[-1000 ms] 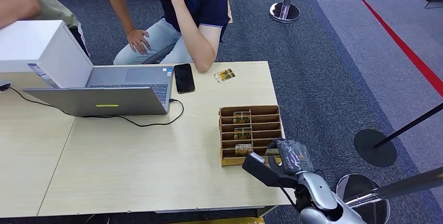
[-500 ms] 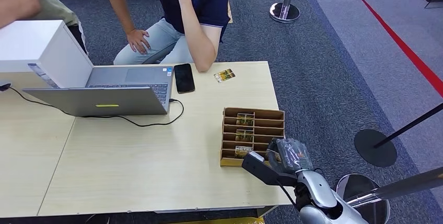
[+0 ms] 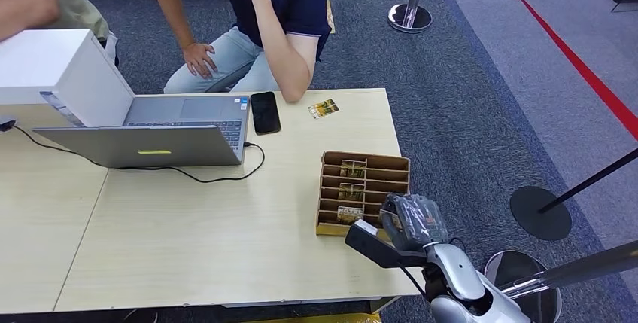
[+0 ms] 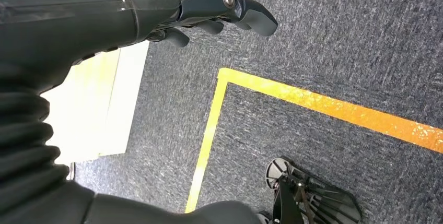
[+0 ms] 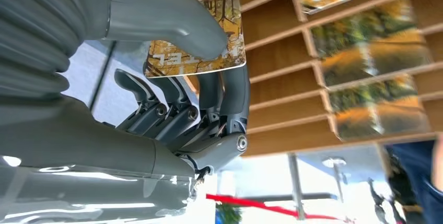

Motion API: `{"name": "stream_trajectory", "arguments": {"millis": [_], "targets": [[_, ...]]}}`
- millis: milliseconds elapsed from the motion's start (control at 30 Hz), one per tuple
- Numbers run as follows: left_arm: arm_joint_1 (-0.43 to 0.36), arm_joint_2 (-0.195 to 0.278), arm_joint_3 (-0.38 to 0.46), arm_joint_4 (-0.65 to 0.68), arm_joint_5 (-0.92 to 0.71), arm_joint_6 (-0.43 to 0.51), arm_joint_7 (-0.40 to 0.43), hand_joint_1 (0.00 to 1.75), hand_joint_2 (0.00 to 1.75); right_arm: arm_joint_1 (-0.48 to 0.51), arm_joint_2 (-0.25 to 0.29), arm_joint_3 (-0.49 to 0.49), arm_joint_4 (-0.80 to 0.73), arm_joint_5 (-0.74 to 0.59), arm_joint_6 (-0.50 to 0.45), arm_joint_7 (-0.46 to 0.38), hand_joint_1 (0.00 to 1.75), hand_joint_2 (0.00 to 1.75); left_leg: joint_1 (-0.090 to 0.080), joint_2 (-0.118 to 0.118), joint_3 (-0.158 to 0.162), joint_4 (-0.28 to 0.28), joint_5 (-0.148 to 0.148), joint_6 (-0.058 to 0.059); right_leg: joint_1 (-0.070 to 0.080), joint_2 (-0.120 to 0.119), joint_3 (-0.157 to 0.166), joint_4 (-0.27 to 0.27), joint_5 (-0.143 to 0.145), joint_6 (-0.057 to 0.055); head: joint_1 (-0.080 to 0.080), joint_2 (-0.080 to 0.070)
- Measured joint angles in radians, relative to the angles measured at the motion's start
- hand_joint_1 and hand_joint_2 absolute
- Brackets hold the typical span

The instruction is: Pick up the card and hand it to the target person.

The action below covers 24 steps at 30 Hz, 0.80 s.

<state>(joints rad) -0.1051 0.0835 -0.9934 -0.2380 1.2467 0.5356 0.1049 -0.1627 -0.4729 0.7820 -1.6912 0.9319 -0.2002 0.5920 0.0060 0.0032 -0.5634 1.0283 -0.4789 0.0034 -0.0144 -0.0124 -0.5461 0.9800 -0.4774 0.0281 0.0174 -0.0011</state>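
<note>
Right hand (image 3: 406, 221) at near edge of card rack (image 3: 391, 163) on table (image 3: 188, 240); in right wrist view thumb (image 5: 172, 18) presses card (image 5: 209, 51) against fingers (image 5: 232, 88), card pinched, just off the rack's nearest slot. More cards in rack slots (image 3: 351, 168); one loose card (image 3: 323, 108) lies far side of table by seated person (image 3: 278, 7). Laptop (image 3: 150, 142) and phone (image 3: 265, 112) on table. Left hand (image 4: 209, 15) hangs over carpet, fingers loosely spread, holding nothing.
</note>
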Motion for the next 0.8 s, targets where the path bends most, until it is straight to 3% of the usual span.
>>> {"name": "stream_trajectory", "arguments": {"millis": [333,800], "targets": [[0.0,0.0,0.0,0.0,-0.015,-0.009,0.005,0.0,1.75,-0.065,0.025,-0.003,-0.109,0.134,-0.062,-0.127,1.61,1.75,0.0,0.0,0.0,0.0,0.0,0.0,0.0,0.0,0.0,0.0,0.0,0.0,0.0,0.0],[-0.001,0.0,-0.005,0.0,-0.064,-0.042,0.007,0.0,1.75,-0.197,0.087,-0.005,-0.141,0.123,-0.076,-0.176,1.61,1.75,0.0,0.0,-0.001,0.0,0.0,0.0,0.0,0.0,0.0,0.0,0.0,0.0,0.0,0.0]]}}
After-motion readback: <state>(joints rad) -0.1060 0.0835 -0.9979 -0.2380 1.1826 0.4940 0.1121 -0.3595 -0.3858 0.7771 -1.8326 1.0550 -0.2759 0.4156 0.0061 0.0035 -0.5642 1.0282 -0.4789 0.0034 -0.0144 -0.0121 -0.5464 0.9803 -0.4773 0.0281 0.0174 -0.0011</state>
